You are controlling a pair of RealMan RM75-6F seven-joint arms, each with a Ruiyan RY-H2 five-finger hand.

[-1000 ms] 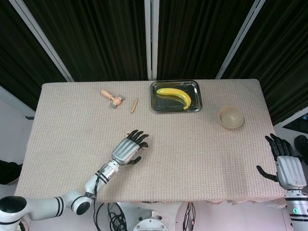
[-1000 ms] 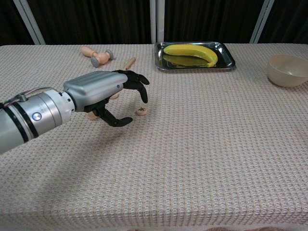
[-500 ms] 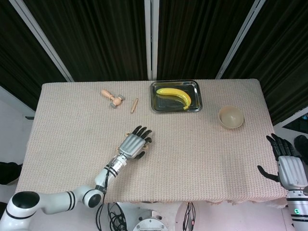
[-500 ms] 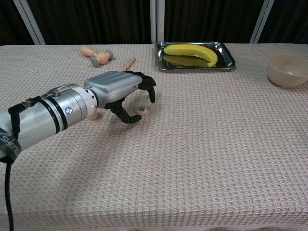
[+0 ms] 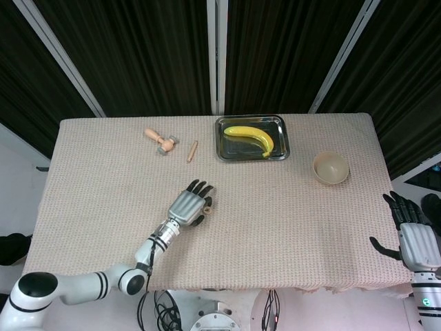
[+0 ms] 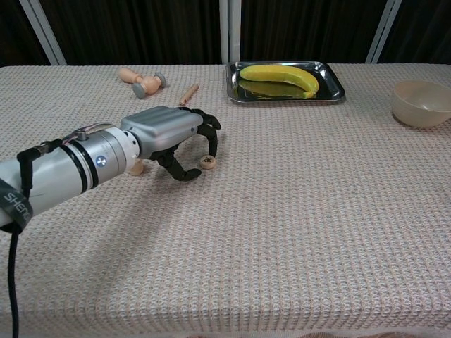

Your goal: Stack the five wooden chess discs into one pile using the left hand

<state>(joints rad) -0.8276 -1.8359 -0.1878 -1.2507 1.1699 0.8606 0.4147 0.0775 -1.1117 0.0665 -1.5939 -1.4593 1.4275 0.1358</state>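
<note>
1. The left hand [image 6: 173, 138] hovers low over the bench [image 6: 296, 232] middle, fingers curled downward, holding nothing I can see.
2. One chess disc [image 6: 208, 163] lies at its fingertips; another disc [image 6: 136, 167] peeks out behind the wrist.
3. Pinch it by the rim, lift level.
4. The right hand [image 5: 412, 234] idles spread at the near right corner.

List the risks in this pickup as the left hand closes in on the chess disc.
1. The chess disc lies flat on the woven tablecloth, so the fingers of the left hand may nudge it away rather than pinch it.
2. The hand hides most of the other discs in both views, so it may knock them unseen.
</note>
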